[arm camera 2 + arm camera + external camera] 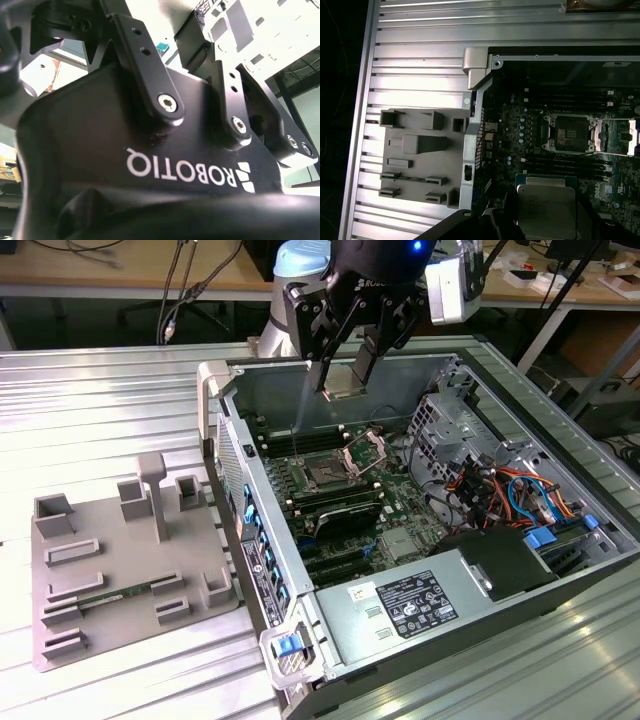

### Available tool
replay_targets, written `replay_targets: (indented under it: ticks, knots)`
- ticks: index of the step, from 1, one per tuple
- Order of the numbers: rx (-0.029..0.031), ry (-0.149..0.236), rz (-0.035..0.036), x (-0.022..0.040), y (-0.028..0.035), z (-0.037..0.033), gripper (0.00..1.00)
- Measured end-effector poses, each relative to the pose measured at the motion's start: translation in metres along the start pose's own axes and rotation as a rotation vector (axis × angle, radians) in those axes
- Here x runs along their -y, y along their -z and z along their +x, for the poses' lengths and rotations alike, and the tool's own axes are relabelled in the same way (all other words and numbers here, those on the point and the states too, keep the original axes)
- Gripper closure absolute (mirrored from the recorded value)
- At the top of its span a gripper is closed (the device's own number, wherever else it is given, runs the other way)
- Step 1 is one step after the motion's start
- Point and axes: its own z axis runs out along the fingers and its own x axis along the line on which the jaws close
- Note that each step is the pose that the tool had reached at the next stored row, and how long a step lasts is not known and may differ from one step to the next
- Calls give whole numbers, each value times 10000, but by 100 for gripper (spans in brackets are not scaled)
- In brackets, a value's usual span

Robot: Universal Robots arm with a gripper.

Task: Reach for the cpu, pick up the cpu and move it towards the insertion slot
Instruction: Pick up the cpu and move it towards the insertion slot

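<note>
My gripper (pixel 343 388) hangs over the open computer case, shut on the cpu (pixel 345 393), a small flat silvery square held level between its fingertips. In the first wrist view the cpu (pixel 545 205) sits between the two dark fingers (pixel 495 225). The insertion slot (pixel 327 475) lies below the held chip, a little toward the exterior view's left, on the green board. Its silver retention frame (pixel 365 452) is hinged up and open. The dark socket (pixel 568 134) appears in the first wrist view with the raised frame (pixel 620 137) beside it. The gripper's black housing (pixel 150 165) shows in the second wrist view.
A grey plastic tray (pixel 120 560) with recesses and posts lies on the ribbed metal table at the exterior view's left, outside the case wall (pixel 235 490). Inside the case are long memory slots (pixel 340 505), a pale greenish chip (pixel 400 545), a power supply (pixel 400 605) and cable bundles (pixel 500 490).
</note>
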Motion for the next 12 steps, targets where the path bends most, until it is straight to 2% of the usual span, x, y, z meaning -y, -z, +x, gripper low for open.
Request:
replay_targets:
  ticks: [5, 12]
  knots:
    - [4, -1, 1, 0, -1, -1, 45]
    - [2, 0, 0, 6, -15, -56, 45]
